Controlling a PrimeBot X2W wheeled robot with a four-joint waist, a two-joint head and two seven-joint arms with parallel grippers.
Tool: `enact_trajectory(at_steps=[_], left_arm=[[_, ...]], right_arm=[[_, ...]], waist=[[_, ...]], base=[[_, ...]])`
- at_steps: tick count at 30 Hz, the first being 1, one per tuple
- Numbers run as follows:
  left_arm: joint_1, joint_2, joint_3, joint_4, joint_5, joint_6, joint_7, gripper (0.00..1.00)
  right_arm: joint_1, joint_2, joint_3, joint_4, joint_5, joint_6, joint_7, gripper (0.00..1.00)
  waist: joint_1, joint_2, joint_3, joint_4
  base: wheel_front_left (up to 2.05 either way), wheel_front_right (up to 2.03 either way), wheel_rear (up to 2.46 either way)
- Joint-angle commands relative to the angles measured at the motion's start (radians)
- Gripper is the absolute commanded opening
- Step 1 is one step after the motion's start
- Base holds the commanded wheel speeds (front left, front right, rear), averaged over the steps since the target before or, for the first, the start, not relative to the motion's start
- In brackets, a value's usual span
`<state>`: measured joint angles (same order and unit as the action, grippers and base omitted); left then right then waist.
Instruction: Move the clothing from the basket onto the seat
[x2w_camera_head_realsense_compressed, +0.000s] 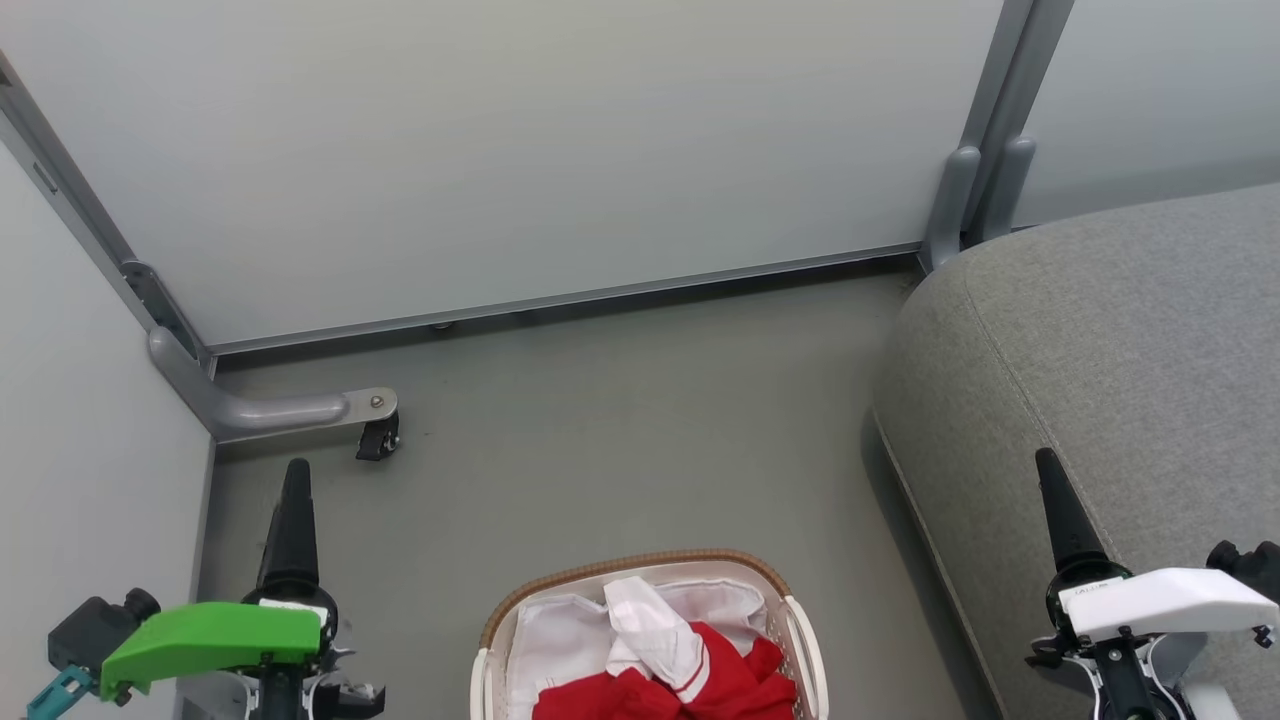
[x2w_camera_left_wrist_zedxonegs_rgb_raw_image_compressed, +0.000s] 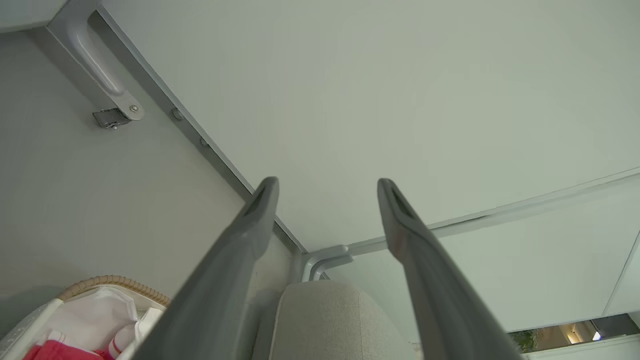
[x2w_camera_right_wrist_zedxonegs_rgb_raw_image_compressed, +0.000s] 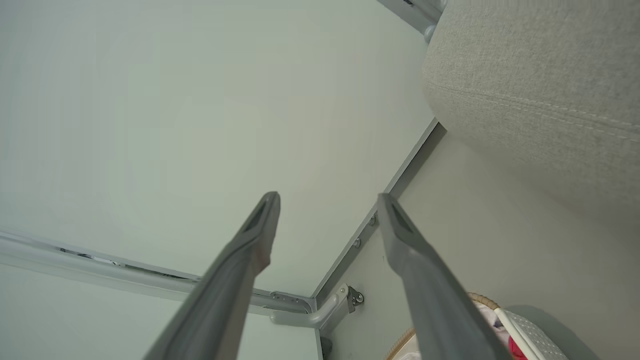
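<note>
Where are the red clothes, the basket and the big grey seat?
red clothes (x2w_camera_head_realsense_compressed: 735, 690), head view, on the red folds.
basket (x2w_camera_head_realsense_compressed: 640, 560), head view, on the brown woven rim.
seat (x2w_camera_head_realsense_compressed: 1120, 340), head view, on the grey cushion top.

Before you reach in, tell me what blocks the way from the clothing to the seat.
Nothing visible does. The clothing lies uppermost in the open basket; past its rim, bare floor runs to the seat.

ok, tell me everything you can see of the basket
The basket is a rounded cream-white plastic tub with a brown woven rim, side handles and a white fabric liner. It stands upright on the grey floor, left of the seat and apart from it. Red-and-white clothing lies bunched inside.
</note>
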<state>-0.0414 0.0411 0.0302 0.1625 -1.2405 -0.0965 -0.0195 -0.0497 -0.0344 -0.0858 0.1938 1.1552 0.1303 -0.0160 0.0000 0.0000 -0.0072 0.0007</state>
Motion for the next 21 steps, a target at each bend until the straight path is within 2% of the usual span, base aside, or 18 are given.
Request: enact_trajectory(at_steps=[1, 11, 21], left_arm=[[-0.001, 0.005, -0.008, -0.027, 0.06, 0.005, -0.01, 1.0], [0.018, 0.006, -0.043, -0.052, 0.283, 0.041, -0.046, 1.0], [0.044, 0.007, -0.059, -0.043, 0.467, 0.056, -0.079, 1.0]], right_arm=[[0.005, -0.009, 0.003, -0.024, -0.045, 0.0, -0.012, 1.0], [0.014, -0.01, 0.017, -0.037, -0.236, 0.0, -0.049, 1.0], [0.026, -0.012, 0.031, -0.041, -0.401, 0.0, -0.081, 1.0]], waist=[[0.0, 0.0, 0.0, 0.0], [0.0, 0.0, -0.002, 0.0], [0.0, 0.0, -0.003, 0.0]], base=[[0.0, 0.0, 0.0], [0.0, 0.0, 0.0], [0.0, 0.0, 0.0]])
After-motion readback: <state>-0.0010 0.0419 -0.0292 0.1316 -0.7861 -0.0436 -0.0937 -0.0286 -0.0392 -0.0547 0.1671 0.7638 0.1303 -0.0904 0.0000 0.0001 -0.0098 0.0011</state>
